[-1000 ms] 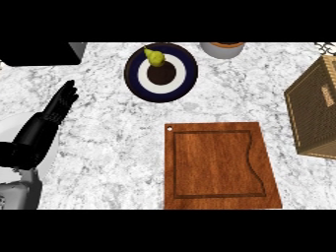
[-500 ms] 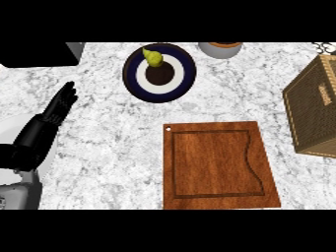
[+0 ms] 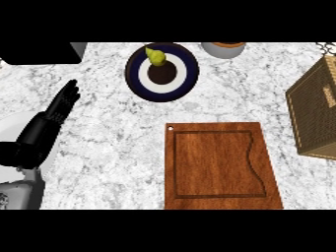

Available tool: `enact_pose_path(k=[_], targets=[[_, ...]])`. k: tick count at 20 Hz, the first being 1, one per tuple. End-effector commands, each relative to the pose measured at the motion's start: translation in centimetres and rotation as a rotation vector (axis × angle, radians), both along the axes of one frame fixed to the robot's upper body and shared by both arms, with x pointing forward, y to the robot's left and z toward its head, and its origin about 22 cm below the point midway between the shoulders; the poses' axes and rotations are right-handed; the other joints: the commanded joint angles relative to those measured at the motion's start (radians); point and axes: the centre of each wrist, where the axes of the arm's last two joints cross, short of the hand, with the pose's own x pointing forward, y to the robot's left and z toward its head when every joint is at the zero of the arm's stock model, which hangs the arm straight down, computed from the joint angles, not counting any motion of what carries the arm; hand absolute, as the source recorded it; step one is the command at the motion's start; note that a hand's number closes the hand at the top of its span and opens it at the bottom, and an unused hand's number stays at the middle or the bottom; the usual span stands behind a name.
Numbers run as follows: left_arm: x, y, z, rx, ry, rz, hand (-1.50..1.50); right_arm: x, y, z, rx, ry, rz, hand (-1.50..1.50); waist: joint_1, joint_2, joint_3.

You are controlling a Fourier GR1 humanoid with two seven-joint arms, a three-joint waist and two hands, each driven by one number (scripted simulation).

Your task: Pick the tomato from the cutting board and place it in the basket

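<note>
Left hand (image 3: 45, 124): black, at the view's left side, fingers straight and pointing away up the table, holding nothing; grey forearm below it at the lower left corner. Right hand: not seen.

Table (image 3: 105, 162): white and grey marbled stone, carrying everything listed here and running under the hand.

Black block (image 3: 36, 51): dark, flat-sided, beyond the hand's fingertips at the far left edge of the table; what it is cannot be told.

Plate (image 3: 188, 74): round, dark blue rim, white ring, dark centre; ahead of the hand and to its right, apart from it. A yellow-green pear (image 3: 155, 56) stands on its far side.

Cutting board (image 3: 221, 165): reddish wood with a routed groove and a small hole at its far-left corner, to the right of the hand, well apart. Its top is bare; the tomato shows nowhere.

Bowl (image 3: 223, 48): grey with an orange rim, partly cut off, beyond the plate to its right.

Basket (image 3: 329, 110): woven wicker with a slot handle, farthest from the hand, at the right edge beside the cutting board.
</note>
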Motion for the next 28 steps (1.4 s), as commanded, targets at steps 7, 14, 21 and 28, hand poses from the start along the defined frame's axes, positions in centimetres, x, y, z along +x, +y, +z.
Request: enact_pose_path(k=[7,14,21,28], targets=[[0.4,-0.1,-0.1,-0.006,-0.023,-0.033,0.0,2.5,-1.0,7.4,0.14,-0.134,-0.146,1.5,0.031,0.007,-0.001],[1.2,-0.1,1.1,-0.004,-0.007,-0.052,0.0,8.9,-3.1,9.6,0.275,-0.21,-0.316,1.5,0.056,0.009,-0.001],[0.4,-0.1,0.3,-0.01,-0.006,-0.05,0.0,14.6,-11.4,14.7,0.307,-0.217,-0.421,1.5,0.038,0.004,0.002],[0.4,0.2,0.1,-0.01,-0.007,-0.039,0.0,17.3,-16.4,11.8,0.278,-0.145,-0.385,1.5,0.031,0.003,0.002]])
